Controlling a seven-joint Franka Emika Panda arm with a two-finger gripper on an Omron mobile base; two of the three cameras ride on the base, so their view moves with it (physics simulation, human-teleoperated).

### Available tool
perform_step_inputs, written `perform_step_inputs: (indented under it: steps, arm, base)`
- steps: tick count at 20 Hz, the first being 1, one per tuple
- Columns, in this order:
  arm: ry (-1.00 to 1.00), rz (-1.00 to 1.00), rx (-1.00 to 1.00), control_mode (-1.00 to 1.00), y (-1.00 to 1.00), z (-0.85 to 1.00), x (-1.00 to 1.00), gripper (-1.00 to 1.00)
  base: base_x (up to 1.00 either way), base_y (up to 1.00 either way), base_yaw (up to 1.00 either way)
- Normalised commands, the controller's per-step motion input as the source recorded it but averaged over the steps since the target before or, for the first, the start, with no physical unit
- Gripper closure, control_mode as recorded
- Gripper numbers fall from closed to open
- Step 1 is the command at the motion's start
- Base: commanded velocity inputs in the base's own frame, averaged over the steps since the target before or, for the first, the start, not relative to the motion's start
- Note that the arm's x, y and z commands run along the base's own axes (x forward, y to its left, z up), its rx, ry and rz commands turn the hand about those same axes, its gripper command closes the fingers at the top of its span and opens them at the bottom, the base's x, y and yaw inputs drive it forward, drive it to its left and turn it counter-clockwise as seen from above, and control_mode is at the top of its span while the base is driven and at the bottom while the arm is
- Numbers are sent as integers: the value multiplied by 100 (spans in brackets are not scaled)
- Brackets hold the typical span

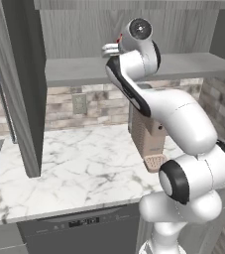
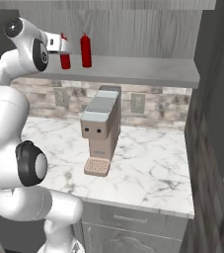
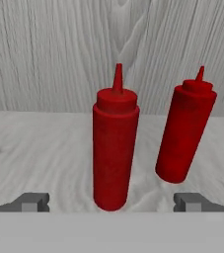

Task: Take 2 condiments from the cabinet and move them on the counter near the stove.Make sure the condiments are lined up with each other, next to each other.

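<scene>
Hand view, near red bottle (image 3: 115, 148) centred between spread fingertips of empty gripper (image 3: 111, 201)

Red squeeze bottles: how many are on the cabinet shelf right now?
2. The nearer bottle stands upright on the shelf between the open gripper fingers; the second bottle stands beside it, slightly farther back.

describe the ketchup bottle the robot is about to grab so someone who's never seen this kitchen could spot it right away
Find the grey wood-grain wall cabinet above the marble counter and coffee machine. On its pale shelf stand two red squeeze bottles. The target bottle sits centred between the open gripper tips, nearer the hand, while the other bottle stands further back and off to one side.
</scene>
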Motion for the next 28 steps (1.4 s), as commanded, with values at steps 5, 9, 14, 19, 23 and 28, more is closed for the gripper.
perform_step_inputs:
  steps: [5, 9, 14, 19, 23, 28]
  arm:
    - [0, 0, -5, -100, 0, -13, 21, -100]
    - [0, 0, -6, -100, 0, -15, 18, -100]
    - [1, -1, -5, -100, 0, -10, 14, -100]
    - [3, -1, -2, -100, 0, 0, 13, -100]
    - [4, -1, 0, -100, 0, 0, 17, -100]
    - [4, -2, 0, -100, 3, 0, 21, -100]
  base:
    - [0, 0, 0]
    - [0, 0, 0]
    - [0, 0, 0]
    - [0, 0, 0]
    - [0, 0, 0]
    - [0, 0, 0]
